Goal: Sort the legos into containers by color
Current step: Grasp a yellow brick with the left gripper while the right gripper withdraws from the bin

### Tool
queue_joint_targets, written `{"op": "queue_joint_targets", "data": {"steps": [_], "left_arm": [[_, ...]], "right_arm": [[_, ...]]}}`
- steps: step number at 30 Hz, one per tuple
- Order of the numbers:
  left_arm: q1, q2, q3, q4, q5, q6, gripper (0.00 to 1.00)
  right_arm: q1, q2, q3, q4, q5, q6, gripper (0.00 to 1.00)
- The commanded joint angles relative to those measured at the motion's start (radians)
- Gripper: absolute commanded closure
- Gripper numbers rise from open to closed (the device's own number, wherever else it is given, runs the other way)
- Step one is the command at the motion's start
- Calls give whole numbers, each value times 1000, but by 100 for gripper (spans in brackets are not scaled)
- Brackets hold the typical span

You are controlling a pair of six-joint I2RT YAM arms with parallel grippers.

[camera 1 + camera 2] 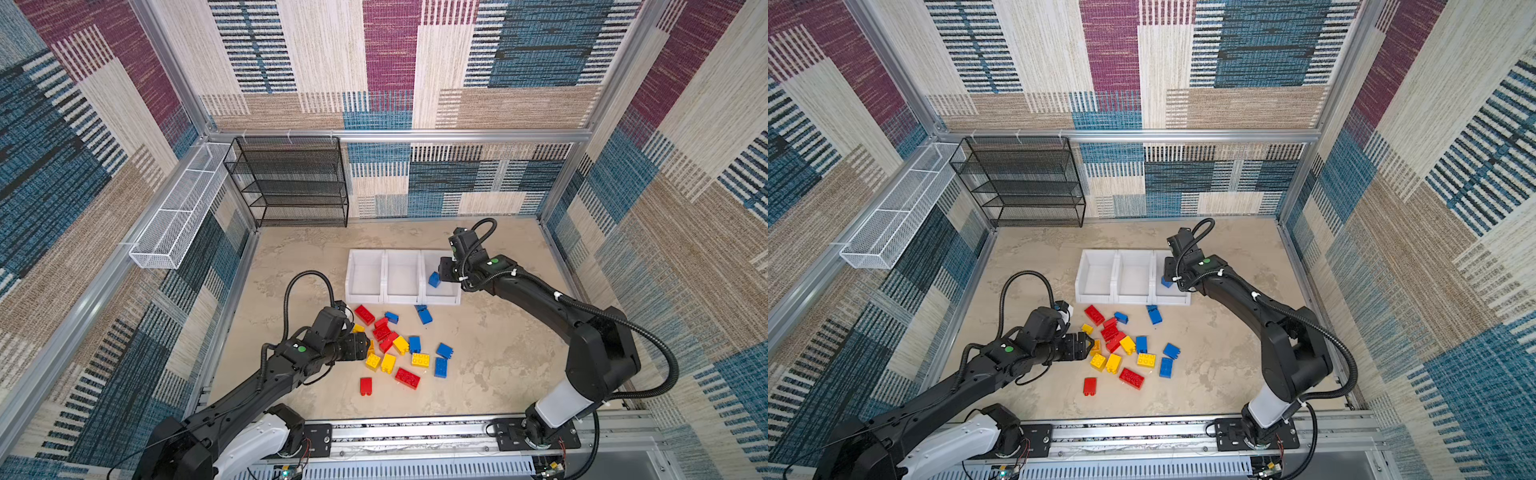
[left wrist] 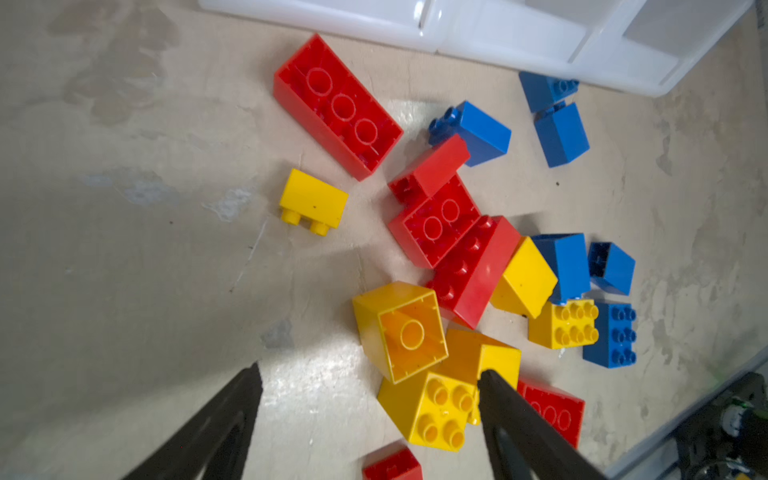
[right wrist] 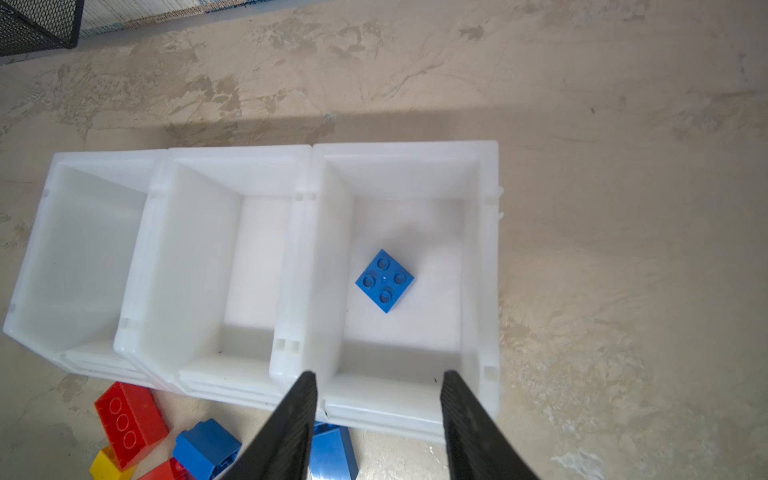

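Red, yellow and blue legos (image 1: 401, 345) lie in a loose pile on the tan floor in front of the three joined white containers (image 1: 365, 297). My left gripper (image 1: 366, 344) is open at the pile's left edge. In the left wrist view its fingertips (image 2: 492, 380) flank a studded yellow brick (image 2: 436, 411), and one tip is against the yellow cluster. My right gripper (image 3: 378, 386) is open and empty above the front rim of the rightmost container (image 3: 490, 249). A blue square brick (image 3: 384, 280) lies studs up on that container's floor. The other two containers hold nothing.
A black mesh shelf rack (image 1: 291, 183) stands at the back left. A long white wire basket (image 1: 178, 216) hangs on the left wall. Two blue bricks (image 1: 424, 314) lie just before the containers. A lone red brick (image 1: 365, 385) lies nearest the front rail.
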Motion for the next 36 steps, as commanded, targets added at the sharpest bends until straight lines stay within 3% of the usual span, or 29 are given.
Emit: {"op": "queue_joint_targets", "data": {"steps": [1,8,23,33,36], "left_arm": [[-22,54,29,4,-22,-14,18],[-62,196,103,15,-20,0,25],[-111,352,193,-27,-82,7,45],[-125,388,217,-60,-114,9,67],[-130,378,212,-68,-121,10,69]], "right_arm": [[0,-33,-35,9,-4,30,49],[0,-76,-94,20,-14,54,49],[1,-85,-121,31,-32,60,49],[0,-94,-145,40,-38,66,49],[0,-99,-150,42,-35,69,50]]}}
